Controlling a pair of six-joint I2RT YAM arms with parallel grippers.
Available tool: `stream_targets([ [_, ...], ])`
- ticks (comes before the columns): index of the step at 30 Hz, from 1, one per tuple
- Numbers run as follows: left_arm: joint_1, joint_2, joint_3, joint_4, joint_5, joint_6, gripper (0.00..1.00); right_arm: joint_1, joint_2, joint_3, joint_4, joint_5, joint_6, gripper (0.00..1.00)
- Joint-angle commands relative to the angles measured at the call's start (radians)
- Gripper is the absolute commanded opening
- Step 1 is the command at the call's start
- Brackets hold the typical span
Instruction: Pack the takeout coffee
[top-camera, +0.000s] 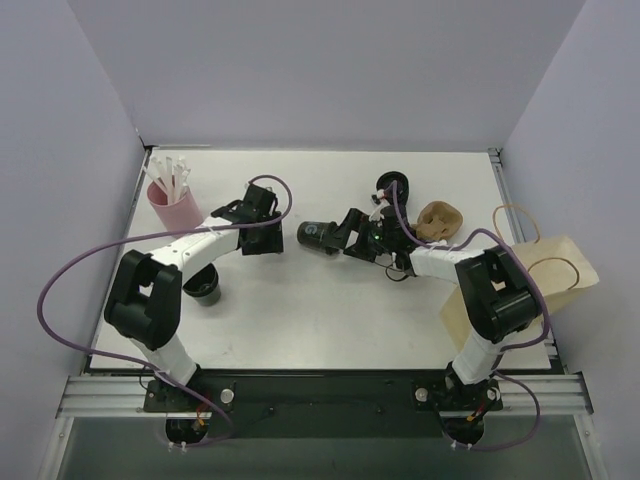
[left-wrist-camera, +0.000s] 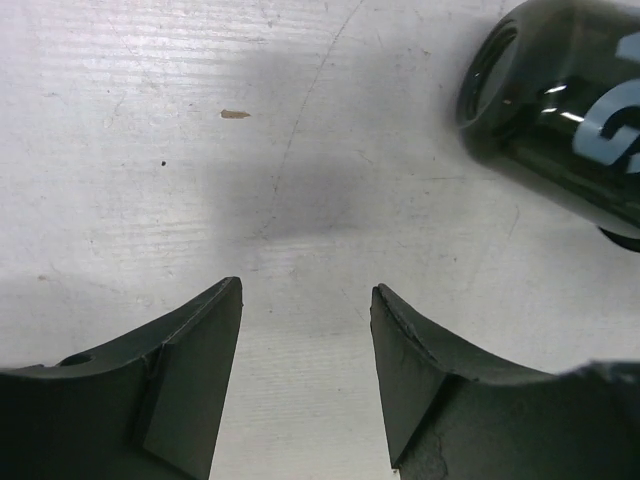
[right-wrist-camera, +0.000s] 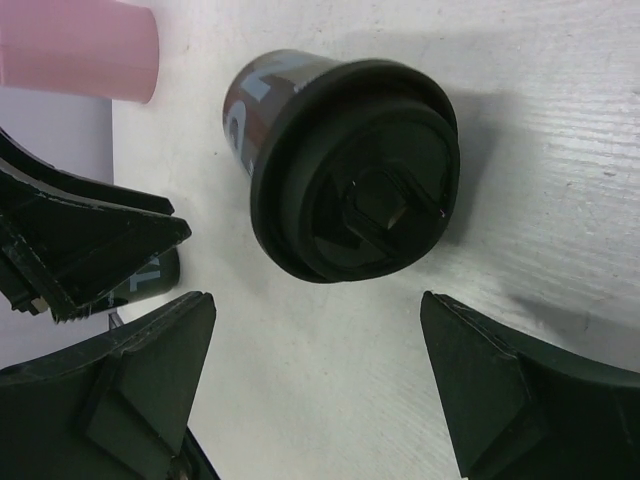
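Takeout coffee (top-camera: 315, 236) tipped on its side mid-table, flanked by two gaping grippers.

The lid is kept on and nothing grips the cup. The right gripper (right-wrist-camera: 315, 310) is spread facing the lid, seemingly lined up for a grasp. The left gripper (left-wrist-camera: 305, 295), also spread, is held empty beside the base. The brown paper bag (top-camera: 560, 250) stands upright at the right edge, its contents unseen. White sticks are held in the pink cup (top-camera: 175, 210) near the far-left corner.

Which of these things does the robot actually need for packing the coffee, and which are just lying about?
For the job:
- takeout coffee cup, lidded, lying on its side
- brown paper bag, probably where the cup goes

Just lying about:
- pink cup of white sticks
- crumpled tan object
- second dark cup, front left
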Motion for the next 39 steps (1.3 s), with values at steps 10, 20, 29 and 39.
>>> stream_targets([
  [10,0.055,0.162,0.226,0.07,0.169,0.085,0.64,-0.083,0.084,0.022,0.186,-0.021,-0.086,0.86],
  [20,0.067,0.352,0.388,0.082,0.179,0.101,0.64,-0.116,0.246,0.228,0.177,-0.161,-0.178,0.86],
  [29,0.076,0.427,0.415,0.117,0.231,0.097,0.63,-0.117,0.349,0.339,0.169,-0.156,-0.202,0.82],
  [39,0.079,0.351,0.361,0.14,0.194,0.063,0.61,-0.117,0.256,0.348,0.083,-0.095,-0.31,0.79],
])
